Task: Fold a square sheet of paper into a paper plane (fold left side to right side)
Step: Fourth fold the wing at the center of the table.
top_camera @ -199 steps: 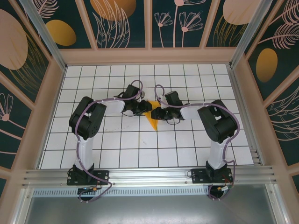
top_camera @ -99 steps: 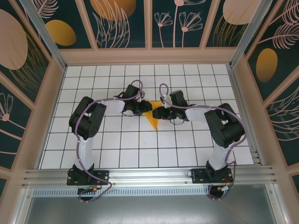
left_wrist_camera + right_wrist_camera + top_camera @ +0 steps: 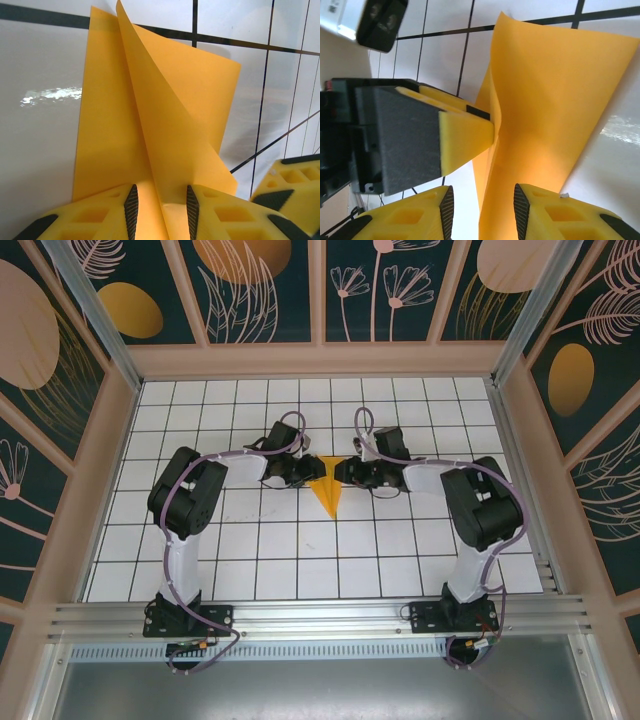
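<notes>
The orange-yellow paper [image 3: 326,498] lies mid-table, folded to a triangle with its sharp tip toward the arms. My left gripper [image 3: 311,472] rests on its upper left edge. In the left wrist view its pads stand apart, open, and a raised flap of the paper [image 3: 165,115] runs up between them through the gripper [image 3: 160,202]. My right gripper [image 3: 344,472] is at the paper's upper right edge, open. In the right wrist view the curled paper [image 3: 545,100] rises through the gap of that gripper [image 3: 481,205], untouched by either pad.
White gridded tabletop [image 3: 400,550] inside a walled enclosure with dark patterned panels. A left gripper finger [image 3: 465,135] shows close beside the paper in the right wrist view, and a right gripper finger [image 3: 295,180] shows at the lower right of the left wrist view.
My right gripper has drawn back to the right and slightly farther away, uncovering more of the paper's right side. The left gripper has stayed in place on the paper.
</notes>
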Motion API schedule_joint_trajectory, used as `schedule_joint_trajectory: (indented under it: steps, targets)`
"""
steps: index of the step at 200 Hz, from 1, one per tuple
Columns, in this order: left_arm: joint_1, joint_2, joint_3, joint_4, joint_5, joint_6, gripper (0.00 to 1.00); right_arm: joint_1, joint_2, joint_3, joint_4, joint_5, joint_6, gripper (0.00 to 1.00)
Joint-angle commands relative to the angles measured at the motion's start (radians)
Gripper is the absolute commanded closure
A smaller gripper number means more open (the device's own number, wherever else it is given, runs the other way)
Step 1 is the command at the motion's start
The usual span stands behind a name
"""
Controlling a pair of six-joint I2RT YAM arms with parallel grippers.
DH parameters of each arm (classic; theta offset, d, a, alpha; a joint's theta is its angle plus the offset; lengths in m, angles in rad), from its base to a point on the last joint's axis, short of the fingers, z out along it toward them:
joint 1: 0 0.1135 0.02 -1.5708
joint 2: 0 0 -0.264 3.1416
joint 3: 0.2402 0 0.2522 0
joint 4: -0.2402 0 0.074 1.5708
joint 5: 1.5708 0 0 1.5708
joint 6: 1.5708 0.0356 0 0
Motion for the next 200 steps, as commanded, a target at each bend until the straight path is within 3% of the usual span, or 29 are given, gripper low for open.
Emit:
schedule_joint_trajectory:
  steps: [1,73,116,135,200]
  targets:
    - [-0.009,0.071,-0.036,-0.035,-0.093,0.034,0.65,-0.001,0.039,0.039,0.021,-0.008,0.039,0.61]
    - [-0.009,0.070,-0.039,-0.032,-0.093,0.033,0.65,0.013,0.108,0.095,0.023,-0.036,0.045,0.70]
    - [-0.008,0.070,-0.042,-0.031,-0.094,0.032,0.65,0.011,0.106,0.094,-0.001,-0.024,0.030,0.92]
    - [-0.009,0.070,-0.043,-0.029,-0.094,0.033,0.65,0.005,0.092,0.079,-0.014,-0.011,0.019,0.97]
    - [-0.008,0.068,-0.048,-0.026,-0.094,0.031,0.65,-0.013,0.067,0.041,-0.039,0.045,0.003,0.99]
